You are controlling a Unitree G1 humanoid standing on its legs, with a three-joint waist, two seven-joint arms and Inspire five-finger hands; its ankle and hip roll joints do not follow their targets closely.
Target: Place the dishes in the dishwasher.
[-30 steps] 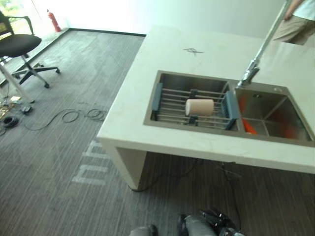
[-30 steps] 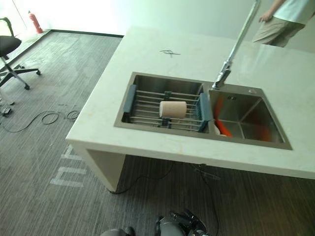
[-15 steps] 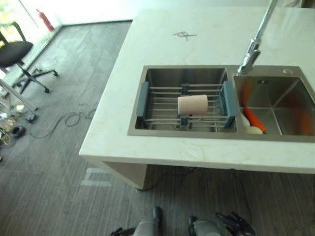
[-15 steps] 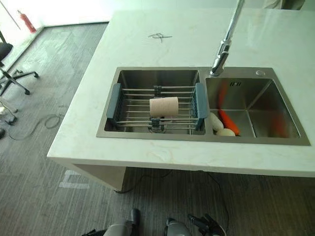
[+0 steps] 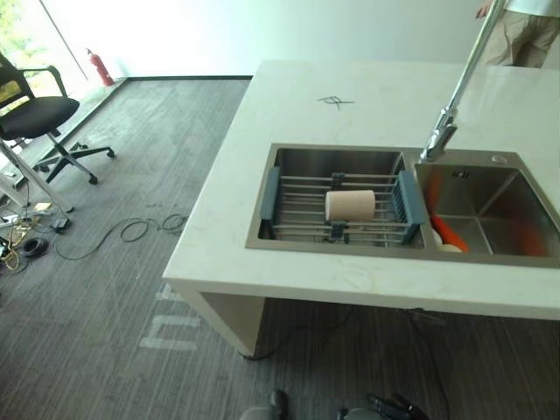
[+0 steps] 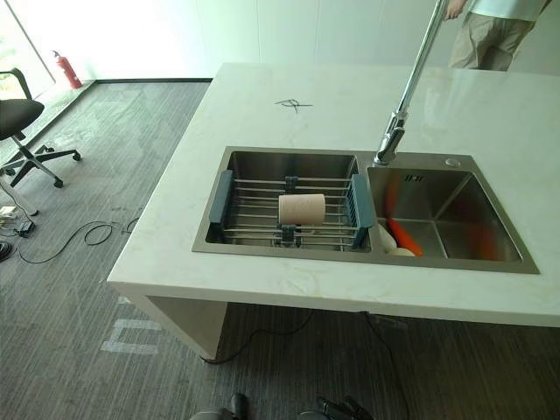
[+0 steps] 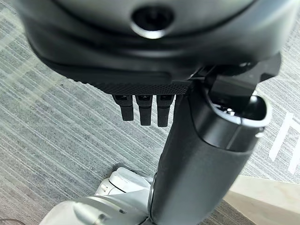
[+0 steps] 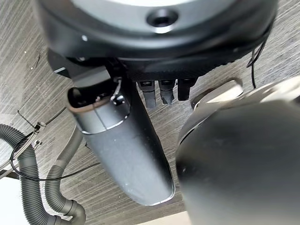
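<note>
My left robot hand (image 7: 197, 154) hangs low over the grey striped carpet (image 5: 96, 289), its fingers (image 7: 143, 110) straight and relaxed, holding nothing. My right robot hand (image 8: 126, 154) hangs the same way, fingers (image 8: 164, 91) loose and empty, with grey corrugated hoses (image 8: 33, 187) on the floor past it.

Ahead of me stands a pale surface (image 6: 289, 289) with a double steel sink (image 6: 254, 162) sunk into it. Across the left basin lies a wire drying rack (image 6: 254, 210) with blue-grey ends, and on it a beige cup (image 6: 302, 209) lies on its side. In the right basin, against its left wall, I see an orange dish (image 6: 404, 236) and pale dishes (image 6: 389, 243) beside it, partly hidden by the basin's edge. A tall chrome faucet (image 6: 394, 140) rises from the rear rim between the basins.

A dark scribble (image 6: 293, 105) marks the surface behind the sink; I cannot read it as writing. White marks (image 6: 131, 337) show on the carpet near the surface's corner, too partial to read.

A person in khaki trousers (image 6: 481, 35) stands behind the far side of the surface. An office chair (image 5: 39, 118) and a red fire extinguisher (image 5: 98, 68) stand far to my left.
</note>
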